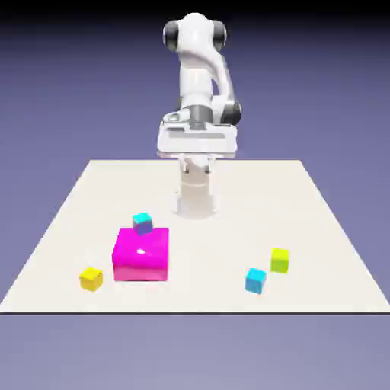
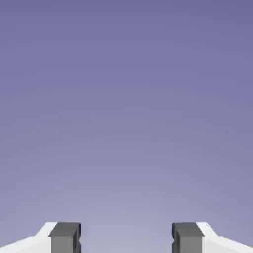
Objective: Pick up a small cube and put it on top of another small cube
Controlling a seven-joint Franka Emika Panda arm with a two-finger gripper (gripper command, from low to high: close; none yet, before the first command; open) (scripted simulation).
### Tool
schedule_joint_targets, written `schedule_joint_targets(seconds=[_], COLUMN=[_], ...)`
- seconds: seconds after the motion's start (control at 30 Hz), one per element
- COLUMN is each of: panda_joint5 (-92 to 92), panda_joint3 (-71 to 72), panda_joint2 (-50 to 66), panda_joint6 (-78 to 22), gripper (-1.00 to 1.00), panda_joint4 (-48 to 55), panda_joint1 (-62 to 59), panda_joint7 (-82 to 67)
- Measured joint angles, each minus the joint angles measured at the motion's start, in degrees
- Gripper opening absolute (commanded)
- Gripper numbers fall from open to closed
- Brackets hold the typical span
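Nothing of the job is done yet, as far as I can judge. My gripper (image 2: 126,239) is spread wide with nothing between the fingertips (image 2: 64,237); in the hand view all I see past them is plain backdrop, so my hand is pointed away from the table (image 1: 320,228), not down at it. In the exterior view my arm (image 1: 199,84) is folded up high over the far edge of the table, well apart from every cube.

There are four small cubes, and none of them rests on another small cube. A yellow cube (image 1: 91,278) lies near the front edge toward the exterior view's left corner. A cyan cube (image 1: 255,280) lies near the front edge on the exterior view's right, and a lime cube (image 1: 279,260) sits just beside it, a little farther back. A fourth small cube, also cyan (image 1: 142,222), is at the back edge of the big magenta block (image 1: 141,254); I cannot tell whether it rests on the block or just behind it.

All steps remain: turn my hand down, descend on one small cube, close on it, lift, carry it over a second and release. The cyan and lime pair looks the shortest carry.
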Motion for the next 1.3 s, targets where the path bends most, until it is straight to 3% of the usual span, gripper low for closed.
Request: schedule_joint_targets(seconds=[0.73,0.93,0.97,1.3], panda_joint5=[0.6,-5.9,-6.1,0.1], panda_joint3=[29.8,23.1,23.0,29.6], panda_joint2=[45.1,55.5,55.8,45.0], panda_joint6=[-27.1,-17.5,-17.3,-28.9], gripper=[0.00,0.00,-1.00,-1.00], panda_joint4=[18.8,19.3,19.3,20.2], panda_joint1=[0.8,6.8,7.0,-0.6], panda_joint7=[43.2,47.6,47.7,40.7])
